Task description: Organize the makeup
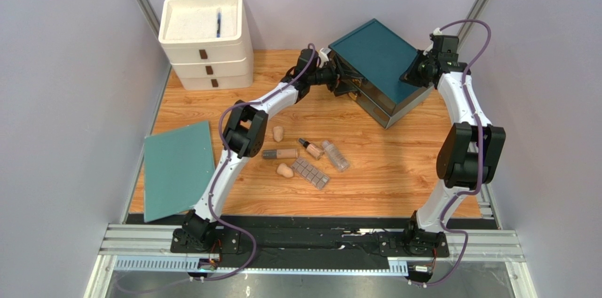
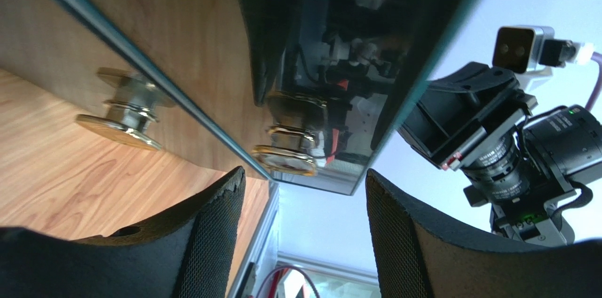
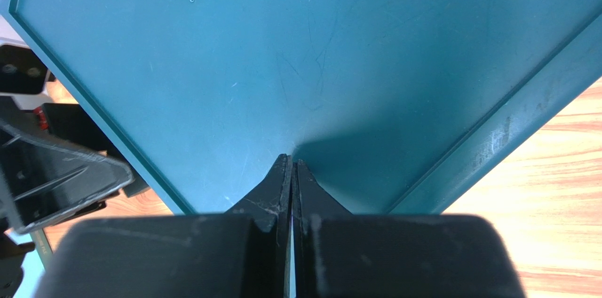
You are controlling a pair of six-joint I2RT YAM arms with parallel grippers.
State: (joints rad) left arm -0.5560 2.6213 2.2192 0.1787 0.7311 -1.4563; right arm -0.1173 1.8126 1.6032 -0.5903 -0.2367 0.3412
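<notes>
Wooden tabletop (image 1: 396, 171) carries everything. At its back stands the teal-topped drawer box (image 1: 374, 55): your right gripper (image 3: 291, 165) is pinched together, empty, resting on the lid (image 3: 282, 51); your left gripper (image 2: 304, 174) is spread wide before a brass knob (image 2: 286, 150), holding nothing. Mid-table lies the makeup (image 1: 286, 153). Take the gridded palette (image 1: 311, 172), probably stiff, by its long edges; the clear bottle (image 1: 336, 156), tube (image 1: 281, 153) and dropper bottle (image 1: 309, 146) look slick and may roll, so grip mid-body; pinch the 2 soft-looking sponges (image 1: 278, 131) gently.

No legible text, labels, brands or nos. in any view. Top view: beige tube (image 1: 281, 153), dropper bottle (image 1: 309, 147), clear bottle (image 1: 335, 155), palette (image 1: 311, 172) too small to read. Left wrist view: camera lens (image 2: 503, 164) print, if any, too blurred.
</notes>
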